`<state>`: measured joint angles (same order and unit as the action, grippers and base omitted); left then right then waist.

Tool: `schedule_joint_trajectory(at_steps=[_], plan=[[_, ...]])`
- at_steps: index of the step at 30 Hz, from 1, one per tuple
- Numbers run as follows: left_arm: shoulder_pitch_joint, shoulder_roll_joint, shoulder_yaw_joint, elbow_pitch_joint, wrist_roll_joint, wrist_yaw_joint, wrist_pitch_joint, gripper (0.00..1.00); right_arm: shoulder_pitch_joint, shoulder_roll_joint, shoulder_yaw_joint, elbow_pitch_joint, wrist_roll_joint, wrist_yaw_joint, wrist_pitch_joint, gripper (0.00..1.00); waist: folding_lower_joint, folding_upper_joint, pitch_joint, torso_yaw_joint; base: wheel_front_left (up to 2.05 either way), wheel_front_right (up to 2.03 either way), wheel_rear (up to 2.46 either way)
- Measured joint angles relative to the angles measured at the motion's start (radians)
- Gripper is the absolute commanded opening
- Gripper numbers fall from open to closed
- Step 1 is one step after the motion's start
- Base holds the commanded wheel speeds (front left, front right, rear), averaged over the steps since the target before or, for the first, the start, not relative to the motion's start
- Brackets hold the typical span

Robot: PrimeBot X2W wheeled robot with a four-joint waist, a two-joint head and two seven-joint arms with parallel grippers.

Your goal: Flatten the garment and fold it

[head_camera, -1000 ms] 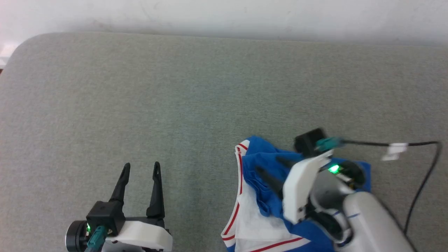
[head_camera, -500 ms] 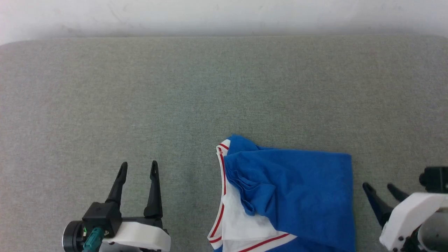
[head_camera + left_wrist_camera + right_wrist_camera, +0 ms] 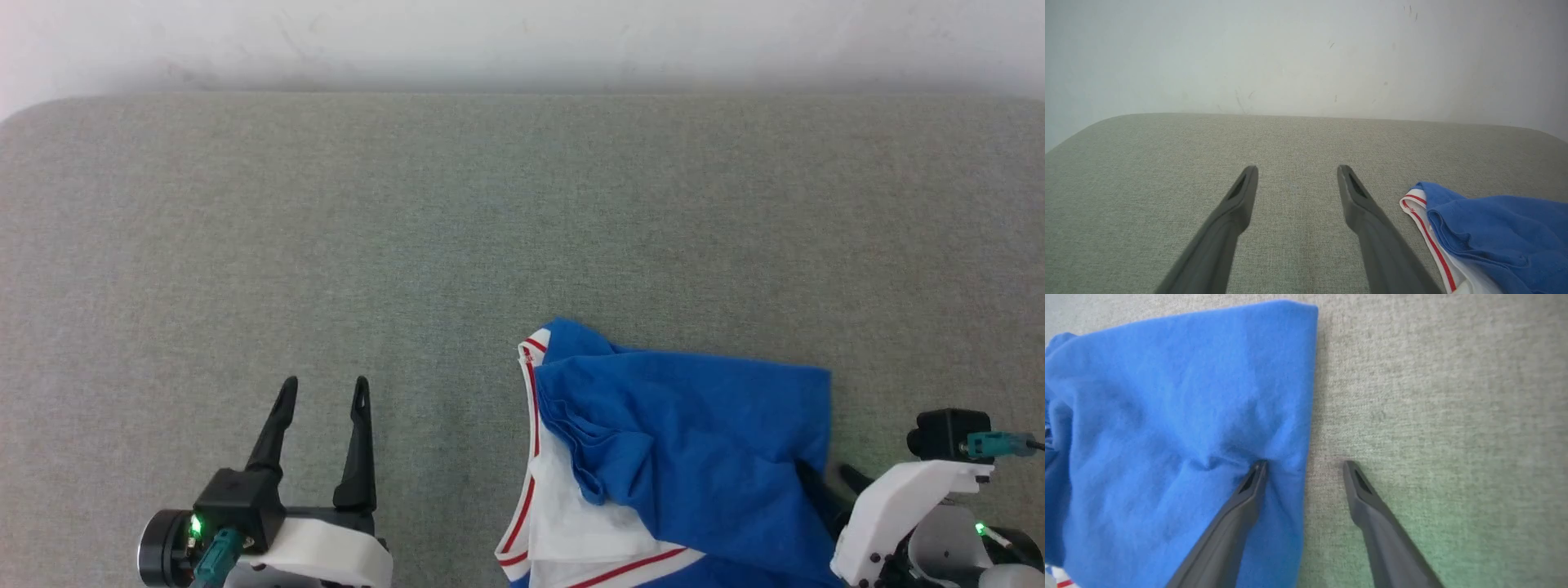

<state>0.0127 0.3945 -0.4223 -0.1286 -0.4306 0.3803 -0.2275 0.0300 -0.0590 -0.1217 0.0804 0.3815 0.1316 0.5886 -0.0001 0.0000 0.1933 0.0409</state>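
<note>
Garment point(image 3: 694, 441) lies bunched at five o'clock on the grey surface point(image 3: 408, 245), blue over white. Right tool point(image 3: 1304, 464), spread, straddles its three-o'clock edge with one finger denting the cloth, probably to pinch it and pull it flat. Half a second earlier it stood clear of that edge. Left tool point(image 3: 324, 384) waits spread at seven o'clock, holding nothing.
</note>
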Motion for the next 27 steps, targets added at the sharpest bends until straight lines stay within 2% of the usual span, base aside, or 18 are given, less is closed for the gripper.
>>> schedule_joint_trajectory(at_steps=[1, 8, 18, 22, 27], plan=[[0.000, 0.002, -0.001, -0.001, 0.000, 0.000, 0.002, 1.00, -0.011, -0.001, 0.002, 0.019, 0.001, 0.000, -0.011, 0.00, 0.0000, 0.0000, -0.002, 0.003, 0.00, 0.00, 0.00], [0.000, 0.006, -0.006, -0.011, 0.000, 0.002, 0.007, 1.00, -0.049, 0.000, 0.022, 0.075, 0.007, 0.000, -0.063, 0.00, 0.0001, 0.0000, -0.016, 0.002, 0.00, 0.00, 0.00], [0.000, 0.012, 0.001, -0.029, 0.000, 0.013, 0.007, 1.00, -0.070, 0.004, 0.027, 0.008, -0.019, 0.000, -0.036, 0.00, 0.0002, 0.0000, -0.021, -0.040, 0.00, 0.00, 0.00], [-0.008, 0.019, 0.002, -0.037, 0.003, 0.017, 0.008, 1.00, -0.129, -0.035, 0.030, -0.013, -0.041, 0.000, -0.015, 0.00, 0.0002, 0.0000, -0.013, -0.065, 0.00, 0.00, 0.00], [-0.036, 0.030, 0.004, -0.051, 0.020, 0.019, 0.020, 1.00, -0.213, -0.128, 0.050, -0.014, -0.053, 0.000, 0.025, 0.00, 0.0002, 0.0000, 0.006, -0.104, 0.00, 0.00, 0.00]])
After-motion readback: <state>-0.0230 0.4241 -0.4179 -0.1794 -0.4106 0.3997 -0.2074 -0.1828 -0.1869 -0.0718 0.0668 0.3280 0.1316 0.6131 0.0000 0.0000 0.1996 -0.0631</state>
